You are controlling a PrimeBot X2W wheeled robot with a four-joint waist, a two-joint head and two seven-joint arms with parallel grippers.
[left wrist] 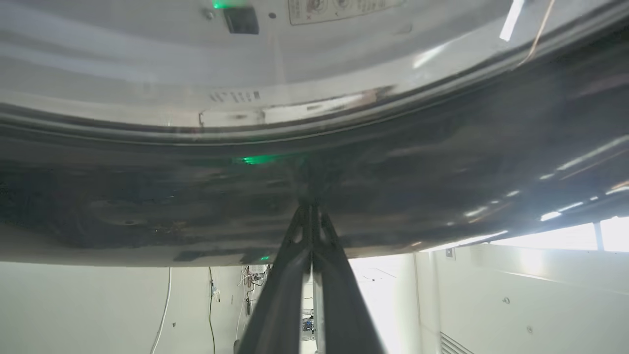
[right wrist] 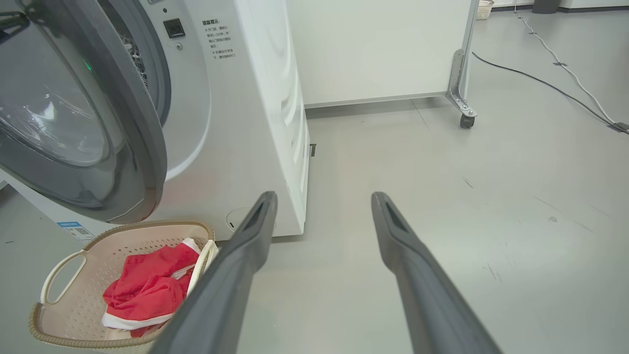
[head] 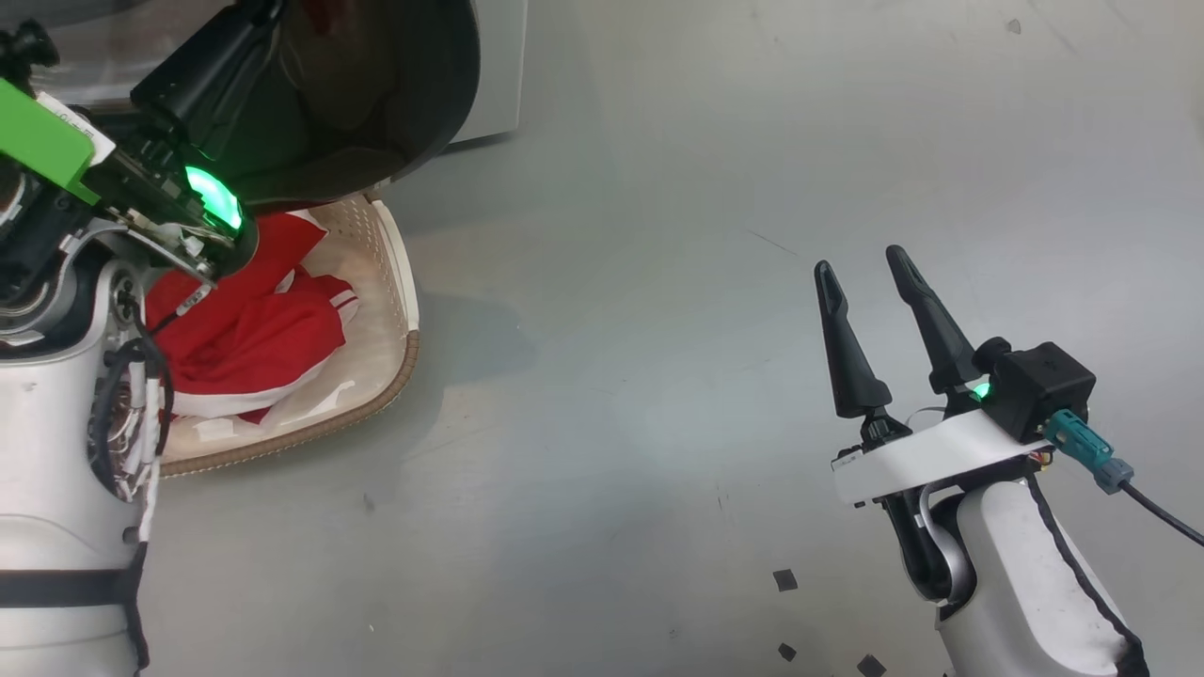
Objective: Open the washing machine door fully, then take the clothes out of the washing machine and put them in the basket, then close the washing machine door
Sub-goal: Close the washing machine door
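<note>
Left wrist view recorded the left gripper (left wrist: 310, 214) with its two long dark fingers pressed together, nothing between them, and the tips appeared to touch the wide glossy black ring of the large round washing machine door (left wrist: 442, 187). Right wrist view showed that door standing partly open, overhanging the small cream perforated plastic basket (right wrist: 123, 227) with its brown woven-look rim. The basket sat on the grey floor (right wrist: 442, 196) just in front of the big white front-loading washing machine (right wrist: 255, 123). The clothes (right wrist: 147, 290), red garments with white trim, lay inside the basket. Further right, the right gripper (head: 856, 261) was held above bare floor, well apart from the basket, fingers spread and empty.
</note>
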